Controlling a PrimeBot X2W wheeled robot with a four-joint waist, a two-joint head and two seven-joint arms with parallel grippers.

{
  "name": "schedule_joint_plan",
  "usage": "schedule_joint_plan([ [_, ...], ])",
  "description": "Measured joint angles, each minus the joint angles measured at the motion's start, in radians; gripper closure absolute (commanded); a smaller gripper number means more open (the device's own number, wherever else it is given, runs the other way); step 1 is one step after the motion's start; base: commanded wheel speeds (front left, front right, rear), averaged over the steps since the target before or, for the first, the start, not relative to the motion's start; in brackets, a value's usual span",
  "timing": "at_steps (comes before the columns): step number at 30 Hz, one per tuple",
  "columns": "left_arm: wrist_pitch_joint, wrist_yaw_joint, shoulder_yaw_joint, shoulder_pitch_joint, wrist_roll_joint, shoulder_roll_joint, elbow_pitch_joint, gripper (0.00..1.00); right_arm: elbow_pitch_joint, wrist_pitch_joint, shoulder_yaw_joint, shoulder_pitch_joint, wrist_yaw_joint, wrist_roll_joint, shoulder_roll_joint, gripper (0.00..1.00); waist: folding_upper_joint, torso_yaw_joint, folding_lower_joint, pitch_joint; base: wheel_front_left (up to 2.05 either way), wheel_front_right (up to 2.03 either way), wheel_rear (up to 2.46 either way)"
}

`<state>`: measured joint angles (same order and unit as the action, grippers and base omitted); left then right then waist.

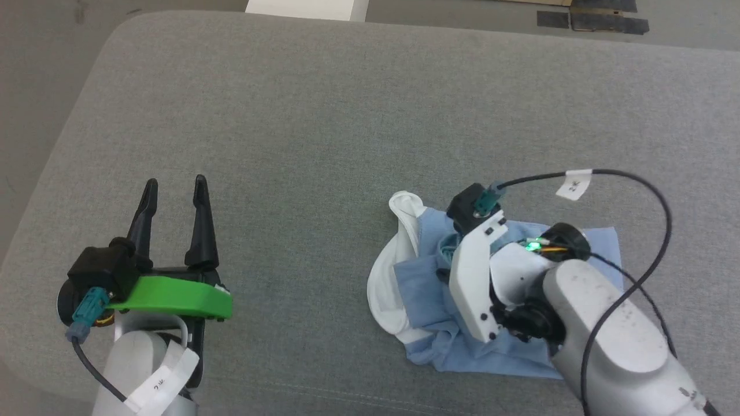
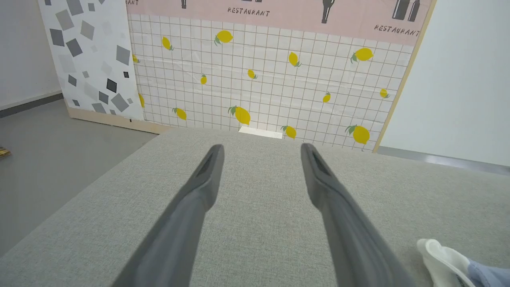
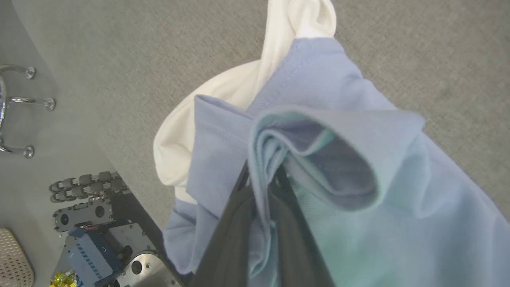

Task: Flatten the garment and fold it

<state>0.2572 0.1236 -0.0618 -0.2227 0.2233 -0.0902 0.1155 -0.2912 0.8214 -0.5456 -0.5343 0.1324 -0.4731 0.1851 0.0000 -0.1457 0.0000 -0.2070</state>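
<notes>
My right hand (image 3: 261,177) clenches a rumpled fold of the soft blue garment (image 1: 419,277); my left hand (image 1: 176,184) is spread, above the grey weave (image 1: 300,127).

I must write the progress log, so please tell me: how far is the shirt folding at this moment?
It looks partly done: the garment lies spread out and partly folded on the grey cushion. In hand: the right gripper is shut on a fold of its blue cloth. The left gripper is open, apart from the garment. The rest of the folding is left.
</notes>
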Motion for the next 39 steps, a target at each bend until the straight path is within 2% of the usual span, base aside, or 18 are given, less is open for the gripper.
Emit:
schedule_joint_plan([
  [5,0.0,0.0,0.002,-0.001,0.004,0.002,0.002,0.0,-0.119,-0.066,-0.026,-0.006,0.0,0.007,-0.028,1.0,0.0,-0.004,0.0,-0.009,0.0,0.0,0.0],
  [6,0.0,0.0,0.002,-0.001,0.006,0.002,0.002,0.0,-0.131,-0.082,-0.027,-0.012,0.0,-0.002,-0.036,0.62,0.0,-0.003,0.0,-0.009,0.0,0.0,0.0],
  [7,0.0,0.0,0.002,-0.001,0.006,0.002,0.003,0.0,-0.138,-0.095,-0.031,-0.018,0.0,-0.015,-0.042,0.0,0.0,-0.001,0.0,-0.008,0.0,0.0,0.0],
  [14,0.0,0.0,0.002,-0.001,0.006,0.0,0.01,0.0,-0.077,-0.136,-0.109,-0.061,0.0,-0.124,-0.073,0.0,0.0,0.017,0.0001,0.013,0.0,0.0,0.0],
  [17,0.0,0.0,0.005,0.0,0.006,-0.003,0.014,0.0,-0.014,-0.149,-0.126,-0.079,0.0,-0.167,-0.062,0.0,0.0,0.028,0.0,0.031,0.0,0.0,0.0],
  [21,0.0,0.0,0.008,0.002,0.006,-0.008,0.018,0.0,0.064,-0.203,-0.089,-0.086,0.0,-0.198,-0.027,0.0,0.0,0.045,0.0,0.058,0.0,0.0,0.0],
  [25,0.0,0.0,0.008,0.009,0.005,-0.015,0.023,0.0,0.144,-0.312,0.007,-0.092,0.0,-0.205,0.015,0.0,0.0,0.07,0.0001,0.085,0.0,0.0,0.0],
  [31,0.0,0.0,0.002,0.032,-0.006,-0.015,0.027,0.0,0.225,-0.547,0.208,-0.077,0.0,-0.18,0.079,0.0,0.0,0.116,0.0,0.123,0.0,0.0,0.0],
  [34,0.0,0.0,-0.001,0.037,-0.013,-0.014,0.027,0.0,0.243,-0.69,0.329,-0.032,0.0,-0.13,0.104,0.0,0.0,0.139,0.0,0.14,0.0,0.0,0.0],
  [39,0.0,0.0,-0.001,0.039,-0.021,-0.01,0.028,0.0,0.244,-0.875,0.468,0.081,0.0,-0.061,0.116,0.0,0.0,0.163,0.0,0.164,0.0,0.0,0.0],
])
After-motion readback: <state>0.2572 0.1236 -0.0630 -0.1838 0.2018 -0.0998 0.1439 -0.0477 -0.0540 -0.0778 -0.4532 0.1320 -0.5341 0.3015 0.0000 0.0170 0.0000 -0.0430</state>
